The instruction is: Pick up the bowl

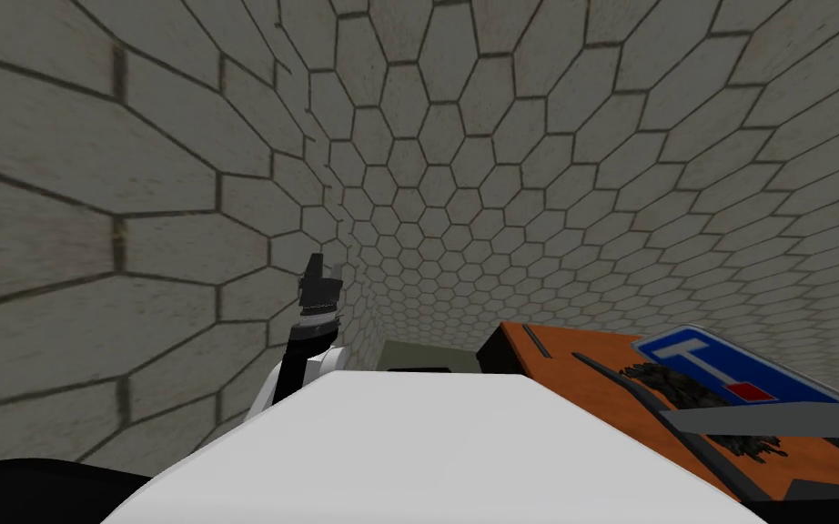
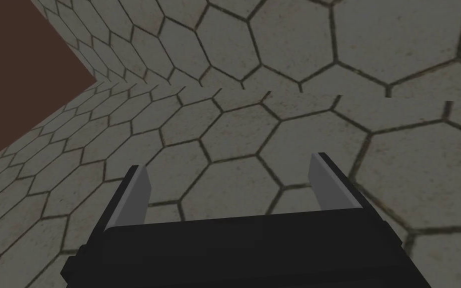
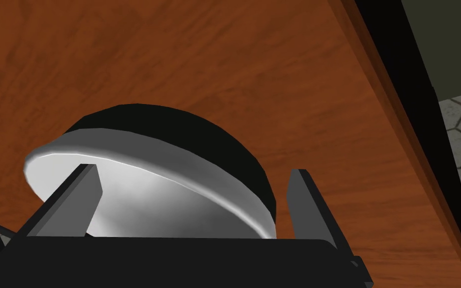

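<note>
**Right fingers [image 3: 77,205] spread about the bowl [image 3: 149,195], nothing clenched**

Head view: the left gripper [image 1: 316,273] is raised at my eleven o'clock, and the orange-brown table [image 1: 591,373] lies at two o'clock.

Left wrist view: its fingers stand released, holding nothing.

Right wrist view: the right gripper [image 3: 193,171] has the bowl at its twelve o'clock on the table. One finger shows against the pale inside, the other just outside the rim. I judge the wall should be pinched squarely, then lifted level. What shows of the bowl looks empty.
</note>
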You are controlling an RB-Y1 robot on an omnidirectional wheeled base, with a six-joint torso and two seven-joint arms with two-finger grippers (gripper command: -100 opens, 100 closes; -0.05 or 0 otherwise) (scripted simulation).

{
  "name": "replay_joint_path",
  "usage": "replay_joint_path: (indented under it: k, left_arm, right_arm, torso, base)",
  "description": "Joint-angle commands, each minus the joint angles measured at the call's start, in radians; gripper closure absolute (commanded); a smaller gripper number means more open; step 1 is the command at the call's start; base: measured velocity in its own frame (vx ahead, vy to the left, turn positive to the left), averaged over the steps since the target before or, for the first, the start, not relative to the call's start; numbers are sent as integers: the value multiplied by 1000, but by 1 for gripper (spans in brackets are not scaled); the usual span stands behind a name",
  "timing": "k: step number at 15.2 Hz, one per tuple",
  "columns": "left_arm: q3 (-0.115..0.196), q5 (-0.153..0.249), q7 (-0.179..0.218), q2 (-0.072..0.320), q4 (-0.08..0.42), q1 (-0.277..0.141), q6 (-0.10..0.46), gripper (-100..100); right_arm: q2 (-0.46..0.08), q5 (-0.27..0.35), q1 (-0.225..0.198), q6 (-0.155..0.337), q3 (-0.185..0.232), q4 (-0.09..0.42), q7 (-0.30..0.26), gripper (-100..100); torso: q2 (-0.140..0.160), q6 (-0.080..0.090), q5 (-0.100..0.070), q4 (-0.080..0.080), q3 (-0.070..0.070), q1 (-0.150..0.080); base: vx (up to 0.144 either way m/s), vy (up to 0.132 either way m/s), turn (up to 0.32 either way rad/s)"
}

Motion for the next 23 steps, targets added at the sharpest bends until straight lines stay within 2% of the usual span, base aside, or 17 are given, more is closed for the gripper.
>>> replay_joint_path:
  k: [1,2,3,4,8,9,10,11,14,15,16,17,18,19,20,21,23]
  left_arm:
    - [0,0,0,0,0,0,0,0]
    - [0,0,0,0,0,0,0,0]
    - [0,0,0,0,0,0,0,0]
    - [0,0,0,0,0,0,0,0]
    - [0,0,0,0,0,0,0,0]
    - [0,0,0,0,0,0,0,0]
    - [0,0,0,0,0,1,0,0]
    - [0,0,0,0,0,1,0,0]
    - [0,0,0,0,0,1,0,0]
    - [0,0,0,0,0,1,0,0]
    - [0,0,0,0,0,1,0,0]
    - [0,0,0,0,0,1,0,0]
    - [0,0,0,0,0,1,0,0]
    - [0,0,0,0,0,1,0,0]
    - [0,0,0,0,0,1,0,0]
    - [0,0,0,0,0,1,0,0]
    - [0,0,0,0,0,1,0,0]
  right_arm:
    - [4,-50,-5,11,50,3,-19,-100]
    - [4,-56,-5,11,59,3,-19,-100]
    - [3,-40,-7,6,40,6,-14,-100]
    - [3,-44,-8,7,44,6,-15,100]
    - [2,-41,-8,6,46,5,-11,100]
    - [0,-3,-1,-4,4,5,3,100]
    - [0,-3,-1,-4,4,5,3,100]
    - [-3,36,2,-18,-32,8,26,100]
    - [-7,99,5,-33,-95,11,48,100]
    - [-7,104,5,-33,-105,11,48,100]
    - [-11,139,8,-48,-136,14,71,100]
    - [-11,158,8,-48,-157,14,71,100]
    - [-11,158,8,-48,-160,14,71,100]
    - [-14,196,12,-63,-195,16,94,100]
    - [-14,211,12,-63,-215,16,94,100]
    - [-18,237,15,-77,-237,19,116,100]
    - [-18,265,15,-77,-269,19,116,100]
  torso:
    - [0,0,0,0,0,0]
    - [1,1,0,0,1,0]
    - [1,2,-1,0,1,-1]
    - [-1,3,-1,-1,0,-1]
    - [-4,5,-2,-1,-2,-3]
    - [-5,6,-2,-1,-2,-3]
    - [-7,7,-2,-1,-3,-4]
    - [-9,8,-2,-2,-5,-4]
    - [-15,7,-1,-3,-8,-5]
    - [-16,6,-1,-2,-8,-5]
    - [-14,6,-1,-2,-8,-4]
    - [-13,7,-1,-2,-7,-4]
    - [-13,7,0,-2,-7,-3]
    - [-11,7,0,-2,-6,-3]
    - [-11,8,0,-2,-6,-3]
    - [-11,8,0,-2,-6,-3]
    - [-12,8,0,-2,-6,-3]
  base:
    - [-132,31,150]
    - [-97,23,50]
    - [-46,11,6]
    - [-18,5,-1]
    - [-5,2,11]
    - [61,-19,-155]
    - [101,-28,-208]
    - [142,-26,-201]
    - [154,-41,-168]
    - [105,-14,-29]
    - [102,-9,-113]
    - [103,-11,-134]
    - [71,-7,-54]
    - [87,-15,-135]
    - [101,-17,-147]
    - [119,-24,-175]
    - [100,-18,-90]
